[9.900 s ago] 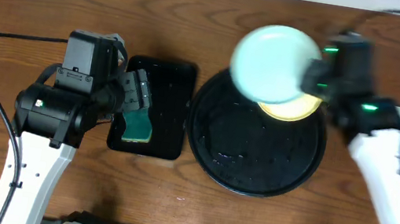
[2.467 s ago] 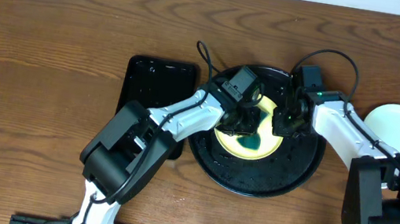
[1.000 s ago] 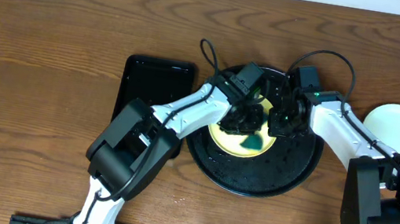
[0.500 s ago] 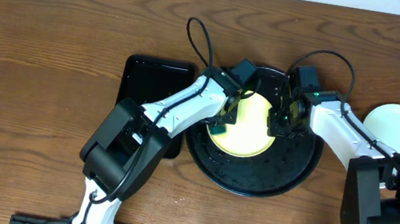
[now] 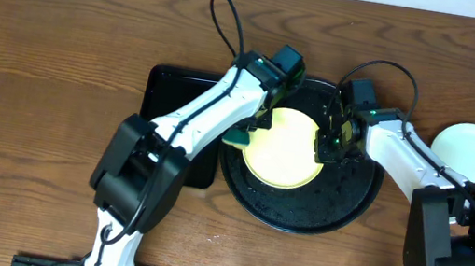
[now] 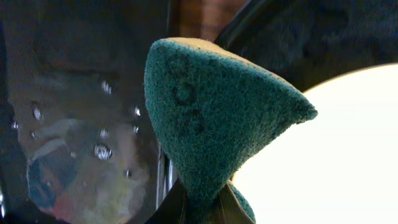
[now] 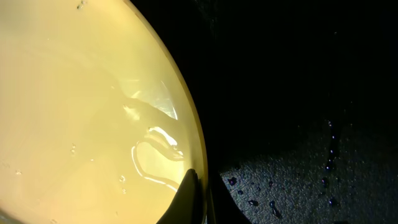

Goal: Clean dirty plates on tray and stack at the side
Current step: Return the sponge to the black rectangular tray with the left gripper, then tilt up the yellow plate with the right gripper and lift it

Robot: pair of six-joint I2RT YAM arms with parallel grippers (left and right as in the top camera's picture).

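A pale yellow plate (image 5: 284, 148) lies in the round black tray (image 5: 301, 213), wet and glossy in the right wrist view (image 7: 81, 112). My right gripper (image 5: 325, 142) is shut on the plate's right rim, one finger over it and one under (image 7: 199, 200). My left gripper (image 5: 250, 127) is shut on a teal sponge (image 5: 239, 137), which hangs at the plate's left edge. In the left wrist view the sponge (image 6: 217, 118) fills the middle, pinched at the bottom by my left gripper (image 6: 202, 210). Another pale plate (image 5: 471, 159) lies on the table right of the tray.
A rectangular black tray (image 5: 176, 105) with water drops (image 6: 81, 124) lies left of the round tray, partly under my left arm. Droplets dot the round tray's floor (image 7: 298, 162). Bare wooden table (image 5: 43, 47) surrounds both trays.
My left gripper has carried the sponge from the plate's middle leftward to its left edge. The right gripper has kept its hold on the plate's rim.
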